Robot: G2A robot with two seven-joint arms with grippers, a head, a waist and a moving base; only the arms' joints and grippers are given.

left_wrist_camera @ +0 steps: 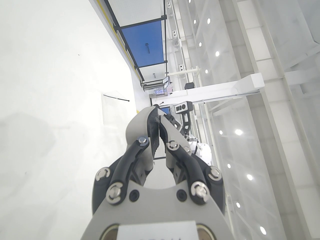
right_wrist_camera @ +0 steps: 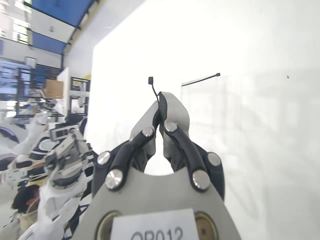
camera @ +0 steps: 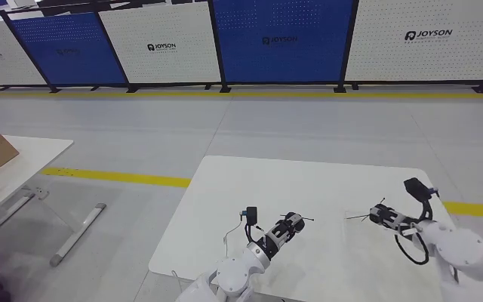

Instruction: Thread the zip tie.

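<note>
Thin black plastic zip tie [right_wrist_camera: 150,79] pinched in my right gripper [right_wrist_camera: 160,99], head end poking past the tips, over the white table [right_wrist_camera: 225,26]. Second black tie [right_wrist_camera: 200,79] lies flat on the table nearby. My left gripper [left_wrist_camera: 157,112] is pressed together; can't tell on what.

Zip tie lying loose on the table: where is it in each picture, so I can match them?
Top view: the loose zip tie lies between the left gripper and the right gripper.
Left wrist view: on the table, beyond the left gripper, at.
Right wrist view: on the table, beyond the right gripper, at.
Shared landmark: the blue wall panels.
</note>
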